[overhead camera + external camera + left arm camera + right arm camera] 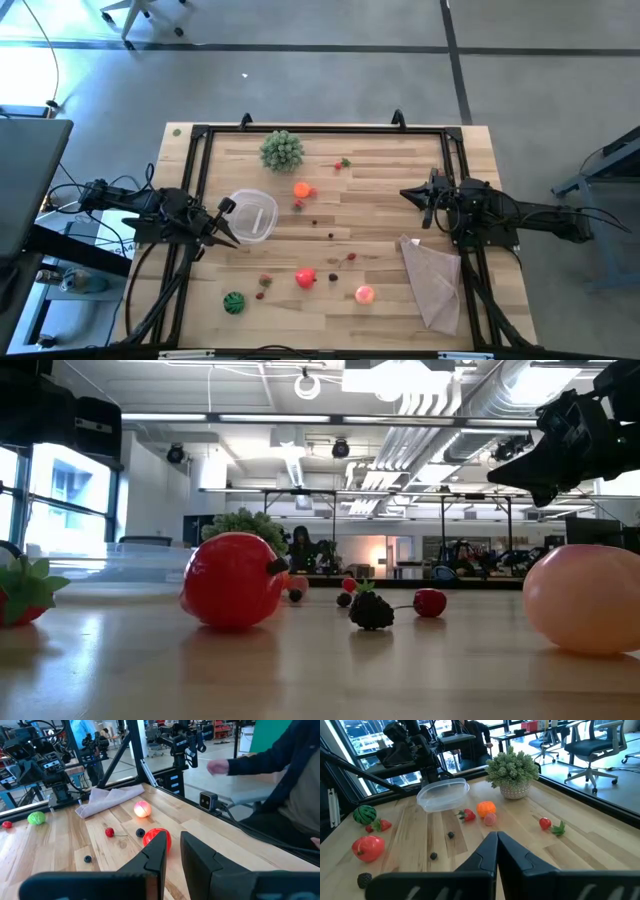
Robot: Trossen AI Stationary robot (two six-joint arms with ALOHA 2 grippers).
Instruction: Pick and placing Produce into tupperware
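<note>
The clear round tupperware [252,215] stands on the table's left part and holds nothing. The produce lies loose: an orange piece [302,189] at the middle, a red leafy piece [344,163] farther back, and a red pepper [306,278], a pink ball [364,294], a green ball [234,302] and small berries near the front. My left gripper [228,225] is slightly open, held level above the table just left of the tupperware. My right gripper [410,193] is shut, level above the table's right part, pointing at the middle.
A bushy potted plant [282,150] stands at the far edge. A tan cloth [432,280] lies at the near right. A black frame [320,130] rims the table. A person's sleeve and hand [217,766] show beyond the table's near side.
</note>
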